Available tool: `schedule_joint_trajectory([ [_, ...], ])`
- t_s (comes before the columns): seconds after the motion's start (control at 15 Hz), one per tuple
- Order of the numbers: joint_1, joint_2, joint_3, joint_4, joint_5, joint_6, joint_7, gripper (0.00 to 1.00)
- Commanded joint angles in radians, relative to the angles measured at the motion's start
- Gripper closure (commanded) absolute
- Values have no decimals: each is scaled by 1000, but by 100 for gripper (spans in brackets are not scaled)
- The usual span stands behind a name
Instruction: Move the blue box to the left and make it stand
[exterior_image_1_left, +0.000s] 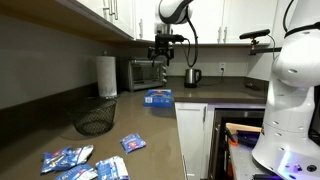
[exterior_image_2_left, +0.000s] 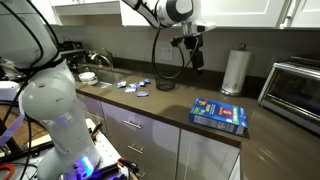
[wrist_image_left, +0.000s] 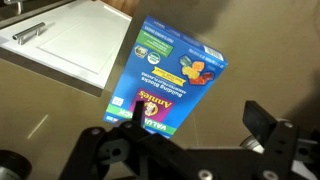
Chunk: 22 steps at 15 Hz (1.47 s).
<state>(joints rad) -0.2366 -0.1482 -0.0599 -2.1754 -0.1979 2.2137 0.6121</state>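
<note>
The blue box (exterior_image_1_left: 158, 97) lies flat on the dark countertop near its front edge; it also shows in an exterior view (exterior_image_2_left: 219, 116). In the wrist view the blue box (wrist_image_left: 172, 76) fills the middle, with white, red and yellow print on its large face. My gripper (exterior_image_1_left: 160, 62) hangs well above the box, in front of the toaster oven; it also shows in an exterior view (exterior_image_2_left: 194, 58). In the wrist view the gripper (wrist_image_left: 195, 112) is open and empty, its fingers spread wide above the box's near end.
A toaster oven (exterior_image_1_left: 146, 73), paper towel roll (exterior_image_1_left: 106, 76), kettle (exterior_image_1_left: 193, 76) and black wire basket (exterior_image_1_left: 96, 117) stand on the counter. Several small blue snack packets (exterior_image_1_left: 84, 162) lie at the near end. A sink (exterior_image_2_left: 98, 78) and white cabinet drawers (wrist_image_left: 60, 42) border the counter.
</note>
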Motion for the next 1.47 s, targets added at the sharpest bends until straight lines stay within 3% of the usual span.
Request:
schedule_joint_trajectory([
  [0.0,6,121,-52,73,76,31,42,0],
  [0.33,16,231,-106,83,234,65,51,0],
  [0.53,24,279,-119,75,271,92,60,0],
  [1.4,68,414,-142,80,269,182,103,0],
])
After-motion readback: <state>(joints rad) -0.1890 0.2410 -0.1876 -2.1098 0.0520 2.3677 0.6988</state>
